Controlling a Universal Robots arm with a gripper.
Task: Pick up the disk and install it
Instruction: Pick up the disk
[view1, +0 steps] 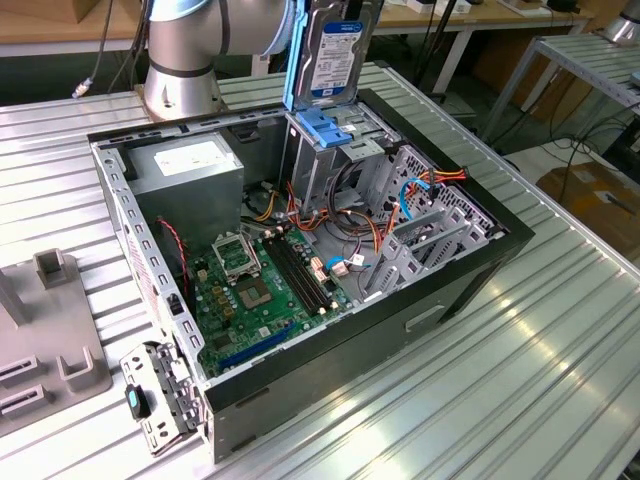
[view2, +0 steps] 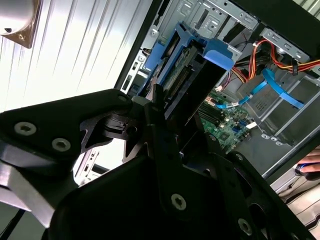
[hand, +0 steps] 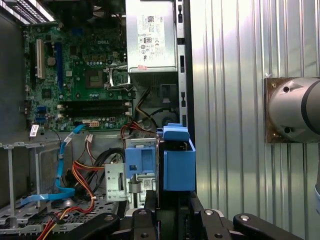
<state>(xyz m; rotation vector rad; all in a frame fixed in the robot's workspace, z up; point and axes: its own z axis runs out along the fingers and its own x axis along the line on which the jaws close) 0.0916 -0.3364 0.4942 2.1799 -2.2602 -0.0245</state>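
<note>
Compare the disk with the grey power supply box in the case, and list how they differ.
The disk stands on edge above the case, held in the gripper; the power supply box sits in a corner inside the case. The disk is a thin slab, the box far bulkier. The disk carries a blue frame and a blue-and-white label; the box only a white label. Both are grey metal and rectangular.
</note>
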